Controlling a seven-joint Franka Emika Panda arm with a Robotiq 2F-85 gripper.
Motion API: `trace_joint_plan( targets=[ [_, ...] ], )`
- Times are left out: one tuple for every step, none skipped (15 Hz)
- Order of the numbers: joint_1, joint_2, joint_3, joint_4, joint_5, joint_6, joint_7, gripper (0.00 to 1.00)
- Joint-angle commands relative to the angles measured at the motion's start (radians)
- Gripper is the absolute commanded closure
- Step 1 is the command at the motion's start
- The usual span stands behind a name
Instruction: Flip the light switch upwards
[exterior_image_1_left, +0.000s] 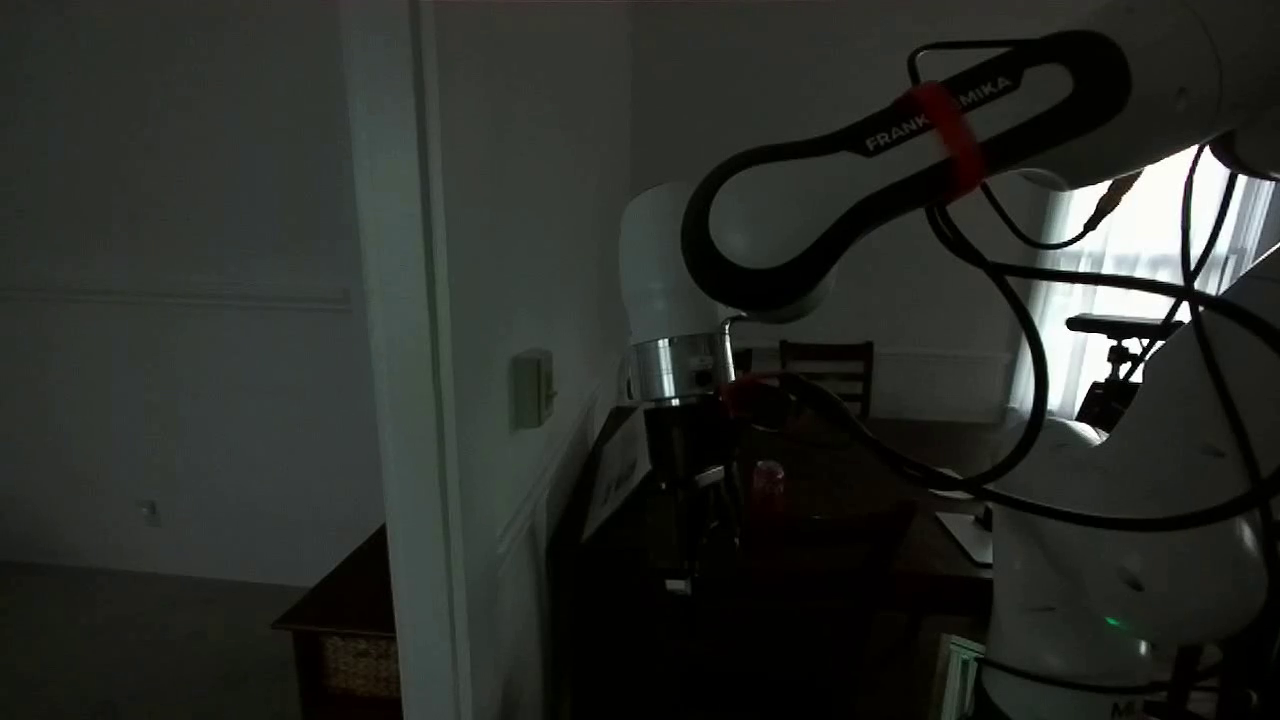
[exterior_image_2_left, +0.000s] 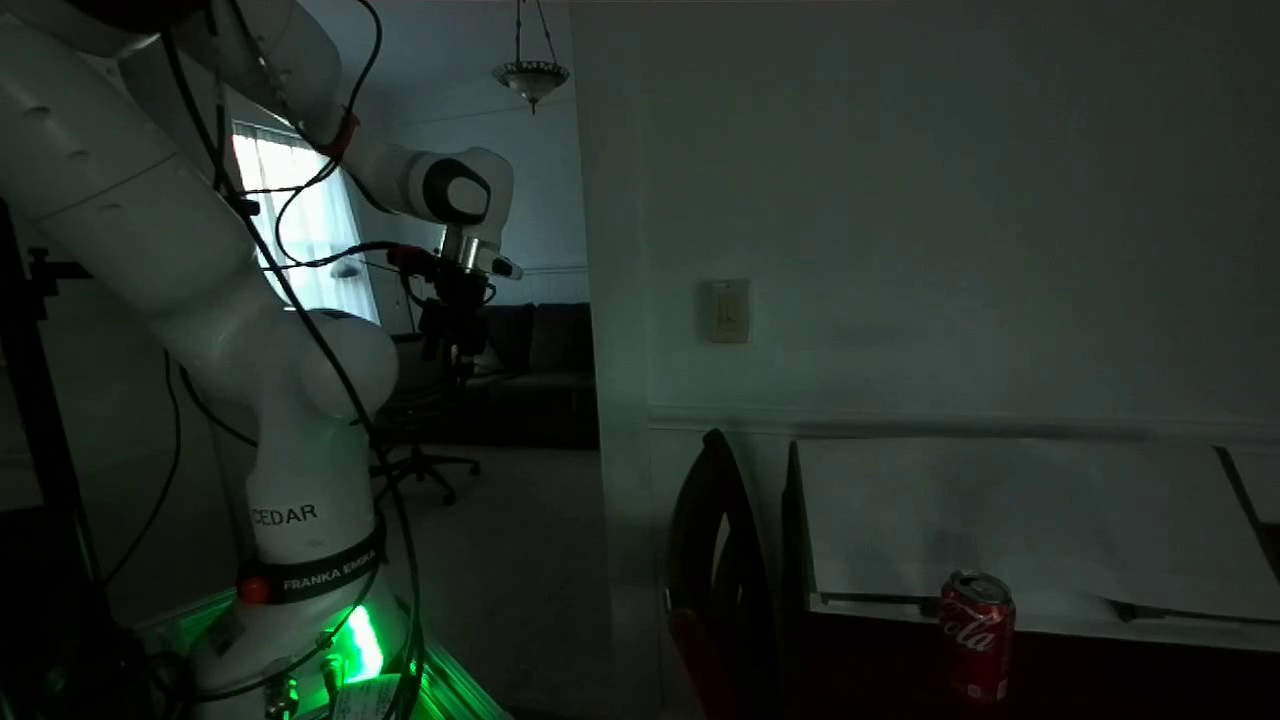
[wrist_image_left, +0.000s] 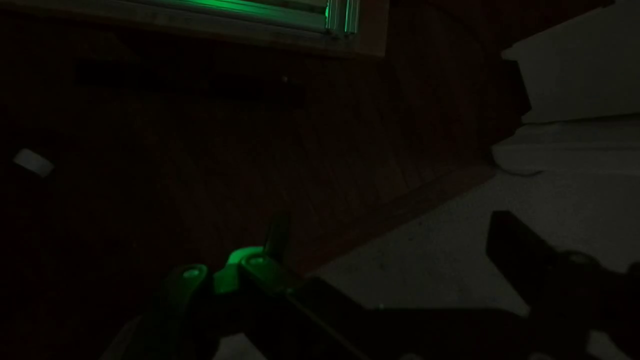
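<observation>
The light switch is a small pale plate on the wall. It shows in both exterior views, side-on (exterior_image_1_left: 530, 388) and from the front (exterior_image_2_left: 728, 311). A tiny toggle sticks out of it; whether it points up or down is too dark to tell. My gripper (exterior_image_1_left: 700, 555) hangs pointing down, apart from the wall and lower than the switch. It also shows dark against the room behind, left of the switch, in an exterior view (exterior_image_2_left: 450, 362). In the wrist view the gripper (wrist_image_left: 390, 217) is open, with a wide gap and nothing between the fingers. The switch is out of the wrist view.
A door frame (exterior_image_1_left: 400, 360) stands beside the switch wall. A red can (exterior_image_2_left: 977, 635) stands on a dark table below the switch, before a white board (exterior_image_2_left: 1010, 520). A dark chair (exterior_image_2_left: 720, 560) stands near the wall. Loose cables (exterior_image_1_left: 1040, 400) hang from the arm. The room is dim.
</observation>
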Motion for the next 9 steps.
trace_joint_plan(
  targets=[
    [-0.014, -0.001, 0.011, 0.002, 0.005, -0.006, -0.006, 0.0],
    [-0.014, -0.001, 0.011, 0.002, 0.005, -0.006, -0.006, 0.0],
    [-0.018, 0.004, -0.001, 0.007, 0.036, 0.047, -0.014, 0.0],
    [-0.028, 0.003, -0.032, 0.011, 0.074, 0.086, -0.027, 0.0],
    [-0.039, 0.004, -0.054, 0.015, 0.093, 0.108, -0.036, 0.0],
    [-0.056, -0.002, -0.089, 0.017, 0.107, 0.115, -0.057, 0.0],
    [-0.074, -0.008, -0.125, 0.016, 0.12, 0.124, -0.082, 0.0],
    [-0.096, -0.01, -0.165, 0.016, 0.131, 0.128, -0.113, 0.0],
    [-0.12, -0.011, -0.211, 0.016, 0.143, 0.125, -0.15, 0.0]
  ],
)
